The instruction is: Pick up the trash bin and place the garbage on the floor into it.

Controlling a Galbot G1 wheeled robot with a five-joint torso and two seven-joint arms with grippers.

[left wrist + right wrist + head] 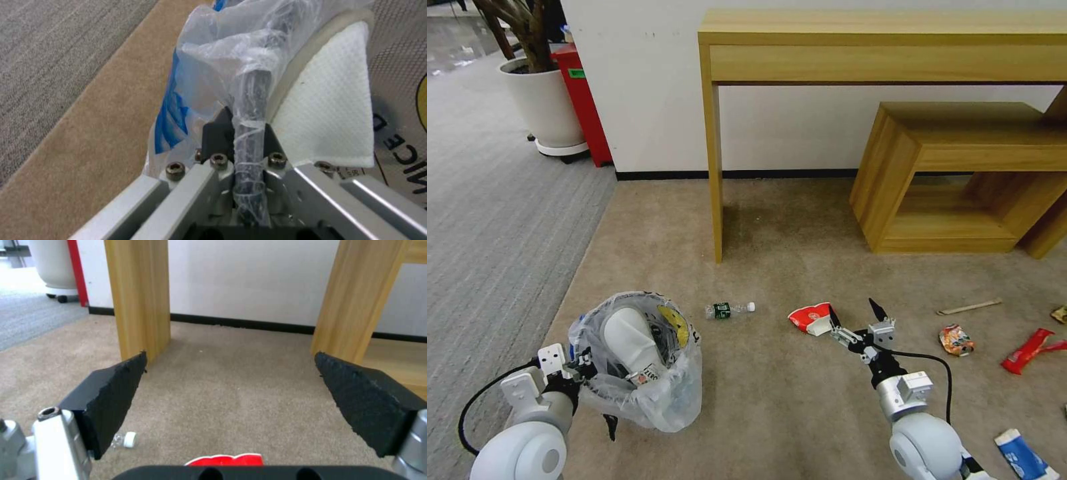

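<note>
Left gripper holds the trash bin; right gripper hangs open above the paper cup.

Nearest us, the left gripper (249, 133) has its fingers (217, 131) clamped on the bag-wrapped rim of the trash bin (640, 363), which sits at the beige floor's (800, 400) left border and contains a white slipper (627, 340). The right gripper (856, 319) has its fingers (111, 403) spread wide high above the red-white paper cup (812, 317). Beside the cup lies a tiny bottle (729, 309). Toward the floor's right edge we see a blue-white carton (1022, 456), an orange packet (956, 340), a red wrapper (1030, 349) and a wooden stick (968, 307). Farther off stands a wooden desk (880, 47).
</note>
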